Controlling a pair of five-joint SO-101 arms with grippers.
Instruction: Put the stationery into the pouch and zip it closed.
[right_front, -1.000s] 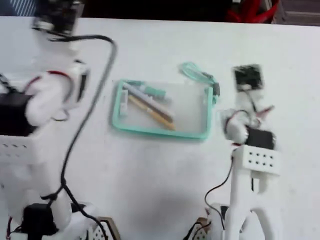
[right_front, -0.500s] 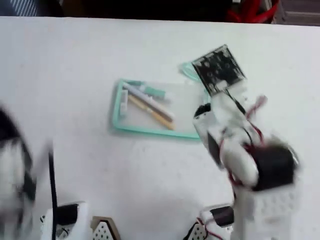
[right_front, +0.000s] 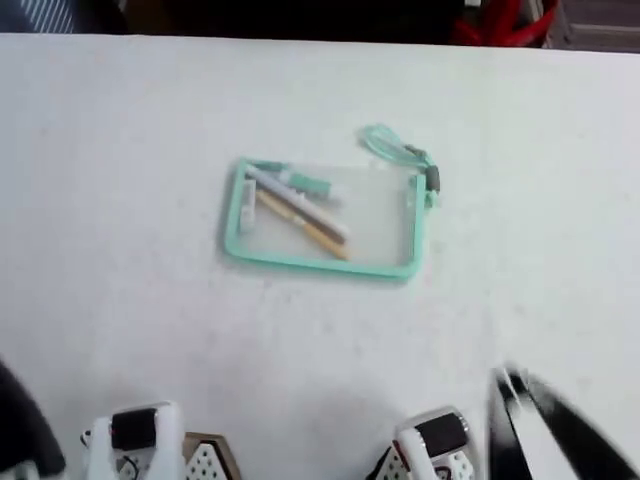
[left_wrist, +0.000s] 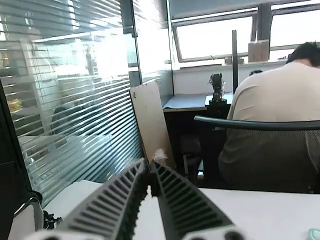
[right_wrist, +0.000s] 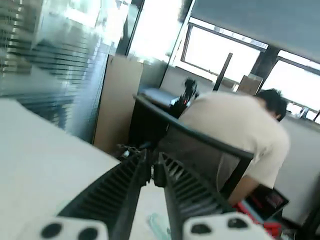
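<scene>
The left fingers (left_wrist: 175, 200) are pressed together at the tips and hold nothing. The right fingers (right_wrist: 185, 192) are closed up too, with only a thin slit between them, and they are also empty. One clear pouch (right_front: 385, 225) with a green rim lies flat in the middle of the white tabletop (right_front: 150, 300). I count three pens (right_front: 300, 205) inside it, side by side. One green strap (right_front: 385, 142) curls from its corner. Two arm bases (right_front: 135, 435) sit at the near edge, well apart from the pouch.
</scene>
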